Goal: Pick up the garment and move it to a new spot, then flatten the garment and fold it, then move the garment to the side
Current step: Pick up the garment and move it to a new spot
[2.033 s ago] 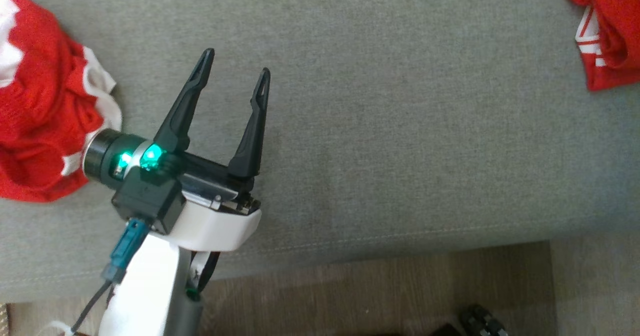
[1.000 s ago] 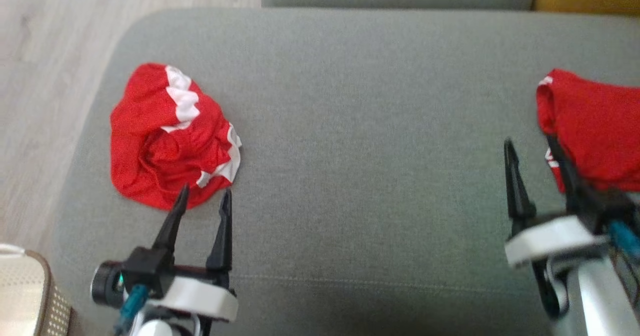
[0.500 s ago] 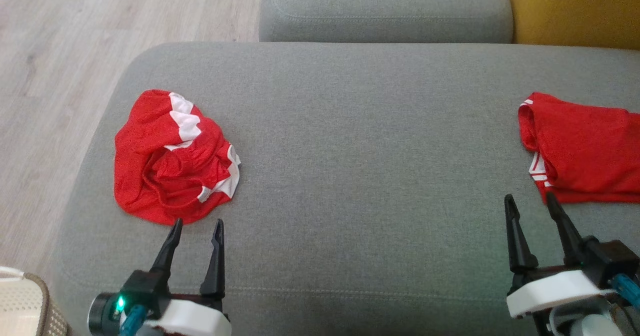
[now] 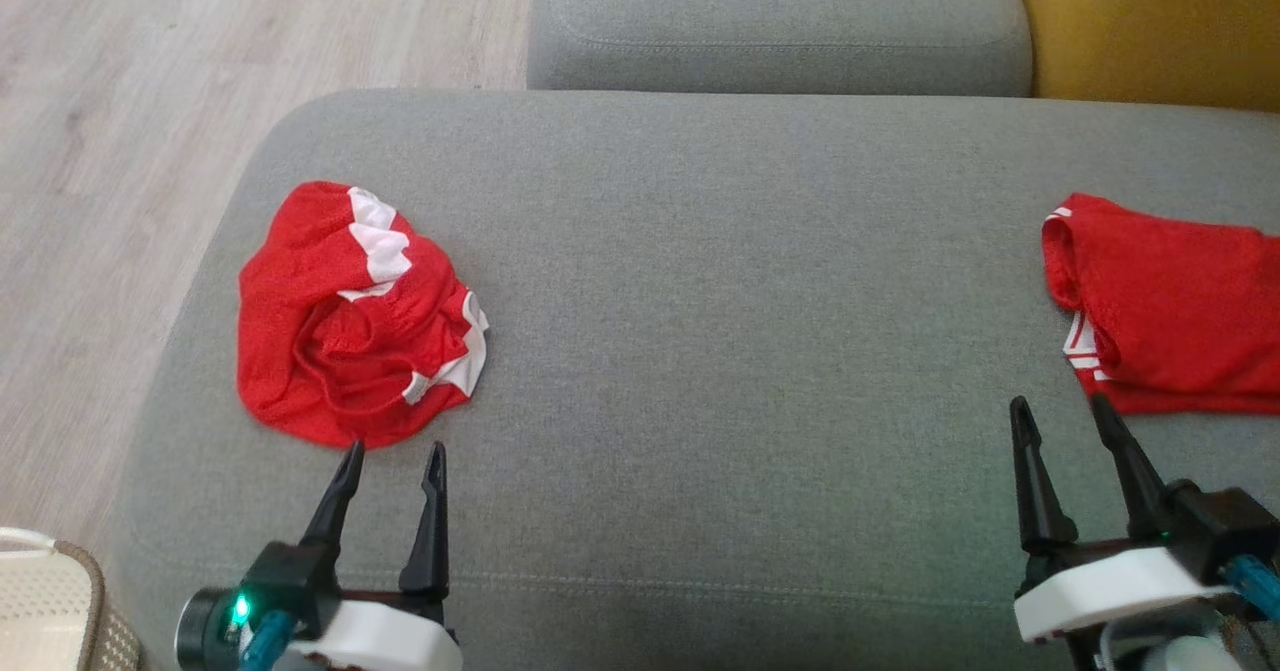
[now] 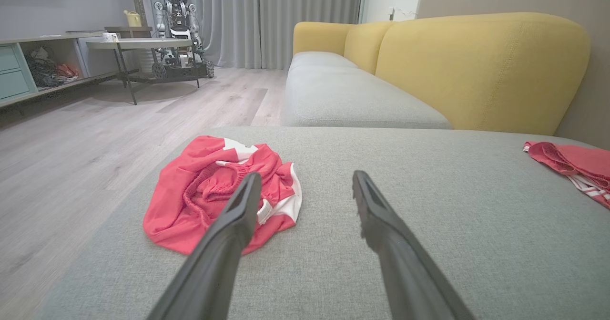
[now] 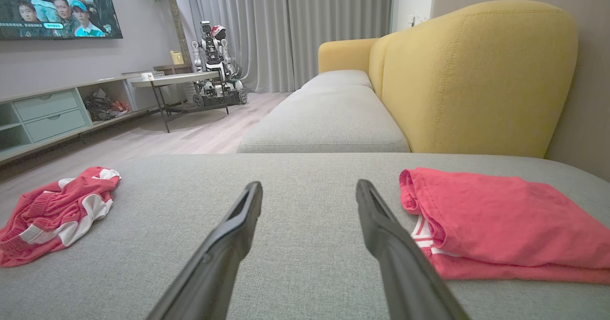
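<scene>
As the head view has it, the crumpled garment [image 4: 340,351] sits on the grey cushion [image 4: 750,301] just ahead of the left gripper [image 4: 395,448] — fingers spread, empty. Left wrist view: it lies ahead, left of the finger gap, no clear long axis. Right wrist view: right gripper [image 6: 309,185] spread, empty — beside the folded garment [image 6: 500,220], well apart from the crumpled one.

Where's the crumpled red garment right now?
The crumpled red garment lies at the left of the grey cushion in the head view, just beyond the left tool.
</scene>
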Motion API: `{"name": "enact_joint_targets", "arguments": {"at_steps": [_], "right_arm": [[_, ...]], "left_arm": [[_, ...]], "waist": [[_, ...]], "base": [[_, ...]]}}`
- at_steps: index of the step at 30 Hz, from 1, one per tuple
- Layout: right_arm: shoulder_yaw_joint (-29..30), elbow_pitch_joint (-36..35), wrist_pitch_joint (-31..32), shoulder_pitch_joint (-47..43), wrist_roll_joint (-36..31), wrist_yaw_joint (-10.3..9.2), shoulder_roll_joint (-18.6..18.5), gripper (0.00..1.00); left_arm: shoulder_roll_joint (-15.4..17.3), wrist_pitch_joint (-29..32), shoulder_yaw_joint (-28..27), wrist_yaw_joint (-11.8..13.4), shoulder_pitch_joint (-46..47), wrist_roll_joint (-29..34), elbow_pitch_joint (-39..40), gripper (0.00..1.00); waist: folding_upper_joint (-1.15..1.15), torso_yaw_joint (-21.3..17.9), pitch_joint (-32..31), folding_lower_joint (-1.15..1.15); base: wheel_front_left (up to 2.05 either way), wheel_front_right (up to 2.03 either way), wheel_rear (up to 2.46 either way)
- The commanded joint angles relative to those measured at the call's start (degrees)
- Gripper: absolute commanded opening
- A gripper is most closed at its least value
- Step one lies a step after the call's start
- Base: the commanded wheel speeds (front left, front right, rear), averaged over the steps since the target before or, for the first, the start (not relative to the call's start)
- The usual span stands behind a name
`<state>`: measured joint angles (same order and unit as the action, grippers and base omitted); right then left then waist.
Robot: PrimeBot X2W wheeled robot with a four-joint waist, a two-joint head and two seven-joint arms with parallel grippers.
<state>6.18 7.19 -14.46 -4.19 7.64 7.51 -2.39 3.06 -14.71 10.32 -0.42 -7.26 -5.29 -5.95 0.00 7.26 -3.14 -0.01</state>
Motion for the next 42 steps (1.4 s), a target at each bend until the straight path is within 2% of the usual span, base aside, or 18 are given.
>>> {"name": "enact_joint_targets", "arguments": {"at_steps": [1,13,18,27,39,42], "right_arm": [[-1.22,-2.13,-0.53,1.62,0.29,-0.02,-0.49,1.00],[-1.12,-2.06,-0.53,1.48,0.06,-0.02,-0.49,1.00],[-2.25,-2.05,-0.53,1.45,0.41,-0.02,-0.49,1.00],[-4.58,-2.23,-0.53,1.48,1.68,-0.02,-0.49,1.00],[-6.17,-2.13,-0.53,1.04,3.07,-0.02,-0.49,1.00],[-6.90,-1.98,-0.53,1.48,2.98,-0.02,-0.49,1.00]], "left_arm": [[-0.18,-0.29,-2.22,0.30,1.99,0.19,1.55,1.00],[-0.18,-0.29,-2.59,0.23,1.95,0.59,1.80,1.00],[-0.18,-0.29,-2.35,0.54,2.12,0.61,2.02,1.00],[-0.18,-0.29,-2.36,1.56,2.21,0.76,3.48,1.00],[-0.18,-0.29,-3.32,1.57,1.24,0.84,5.02,1.00],[-0.18,-0.29,-3.75,1.76,1.00,0.63,5.65,1.00]], "waist": [[0.00,0.09,0.09,0.01],[0.00,0.55,0.46,0.01],[0.00,1.99,0.38,0.01],[0.00,8.57,0.40,0.01],[0.00,18.95,-0.01,0.01],[0.00,20.26,0.47,0.01]], "base": [[0.00,0.00,0.00],[0.00,0.00,0.00],[0.00,0.00,0.00],[0.00,0.00,0.00],[0.00,0.00,0.00],[0.00,0.00,0.00]]}}
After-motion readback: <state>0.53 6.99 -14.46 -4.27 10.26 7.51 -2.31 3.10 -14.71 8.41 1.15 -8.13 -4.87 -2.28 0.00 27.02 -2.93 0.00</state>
